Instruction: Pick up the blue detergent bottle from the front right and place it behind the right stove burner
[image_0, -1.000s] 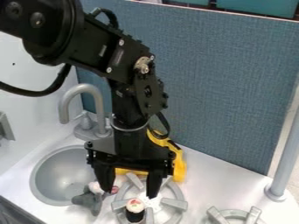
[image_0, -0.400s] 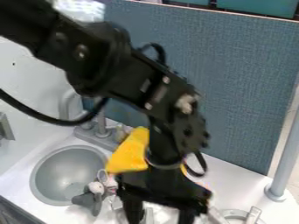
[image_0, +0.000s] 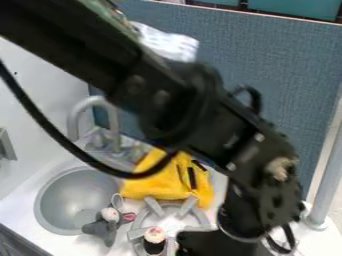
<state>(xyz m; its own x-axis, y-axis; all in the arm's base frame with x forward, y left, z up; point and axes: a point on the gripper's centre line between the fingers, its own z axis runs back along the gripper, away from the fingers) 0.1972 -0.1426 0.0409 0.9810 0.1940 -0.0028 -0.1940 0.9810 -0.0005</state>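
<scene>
Arm pose: your arm (image_0: 167, 85) runs from upper L down to lower R, bends at the wrist section (image_0: 270, 175), then drops to the gripper (image_0: 208, 244) at bottom ctr.-R. Whether the claw is spread, pressed together or pinching anything, you can't tell. The toy cupcake (image_0: 155, 234), dark base w/ white-and-red top, sits on the gray burner (image_0: 200, 216), just L of your gripper. Behind the burner: yellow cloth (image_0: 150, 186), crossed in view by your cable (image_0: 41, 119). Farther L: gray plush toy (image_0: 101, 229) at the rim of the sink (image_0: 48, 186), w/ faucet (image_0: 75, 117) behind. Your wrist section partly hides the foot of the gray post (image_0: 325, 187), far R.
</scene>
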